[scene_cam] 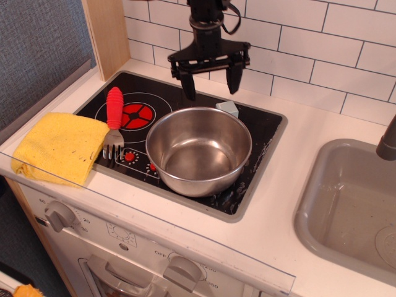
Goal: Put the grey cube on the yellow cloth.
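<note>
The grey cube [228, 108] sits on the black stovetop [266, 133], just behind the rim of the steel bowl [198, 150], partly hidden by it. The yellow cloth [60, 146] lies folded at the front left, over the stove's left edge. My gripper [211, 85] hangs open and empty above the back of the stove, its two black fingers spread wide, a little left of and above the cube.
A fork with a red handle [114, 121] lies on the left burner beside the cloth. A grey sink [352, 207] is at the right. A white tiled wall [309, 43] runs behind, and a wooden post [108, 34] stands at the back left.
</note>
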Action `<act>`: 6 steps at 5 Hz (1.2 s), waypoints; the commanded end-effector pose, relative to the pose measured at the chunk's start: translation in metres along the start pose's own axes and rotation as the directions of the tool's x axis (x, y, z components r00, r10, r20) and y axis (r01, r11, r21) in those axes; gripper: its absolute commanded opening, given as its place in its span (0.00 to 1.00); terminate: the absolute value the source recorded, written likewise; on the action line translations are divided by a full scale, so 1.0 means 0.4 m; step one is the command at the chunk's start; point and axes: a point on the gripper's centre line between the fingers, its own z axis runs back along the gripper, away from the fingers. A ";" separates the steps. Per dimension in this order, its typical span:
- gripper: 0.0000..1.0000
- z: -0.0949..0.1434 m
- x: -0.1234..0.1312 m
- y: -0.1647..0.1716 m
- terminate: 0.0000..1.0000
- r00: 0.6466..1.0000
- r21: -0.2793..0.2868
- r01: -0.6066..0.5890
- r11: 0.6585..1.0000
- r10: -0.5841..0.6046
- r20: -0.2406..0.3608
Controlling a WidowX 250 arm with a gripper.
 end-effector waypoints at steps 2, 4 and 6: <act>1.00 -0.013 -0.057 -0.069 0.00 1.000 -0.050 -0.028 0.998 0.029 0.011; 0.00 -0.034 -0.071 -0.052 0.00 0.999 0.013 -0.034 0.999 0.034 0.006; 0.00 -0.024 -0.052 -0.047 0.00 1.000 0.032 -0.012 0.999 0.011 0.026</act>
